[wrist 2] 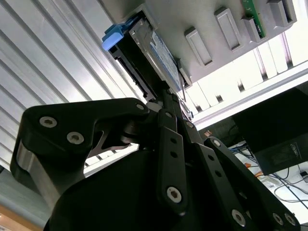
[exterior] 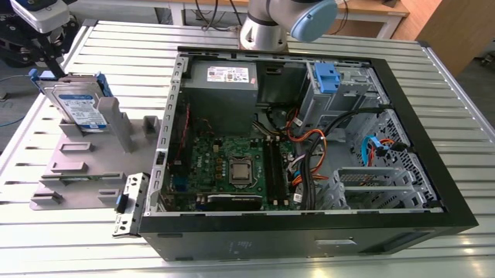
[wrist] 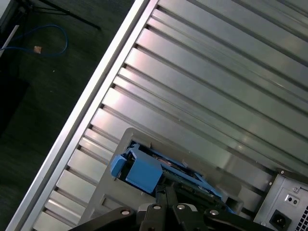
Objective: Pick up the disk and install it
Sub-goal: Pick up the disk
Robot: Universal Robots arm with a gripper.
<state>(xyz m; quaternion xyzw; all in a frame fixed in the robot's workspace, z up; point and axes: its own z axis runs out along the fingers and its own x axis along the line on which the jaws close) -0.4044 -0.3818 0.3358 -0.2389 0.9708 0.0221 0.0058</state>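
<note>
disk (exterior: 77, 107) | silver hard drive, white-and-blue label, blue plastic rail frame (wrist: 139, 171) | on edge, leaning slightly, label showing | slotted in grey fixture (exterior: 85, 168) on tabletop (exterior: 124, 46), 10 o'clock in exterior view | outside open computer case (exterior: 309, 229), at its 9 o'clock

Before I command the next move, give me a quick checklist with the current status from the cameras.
1. Disk standing upright in the grey holder: ok.
2. Blue rail frame on the disk: ok.
3. Gripper close to the disk's edge: ok; contact: cannot tell.
4. Computer case open, interior exposed: ok.
5. Drive cage free to take the disk: cannot tell; cables run beside it.
</note>
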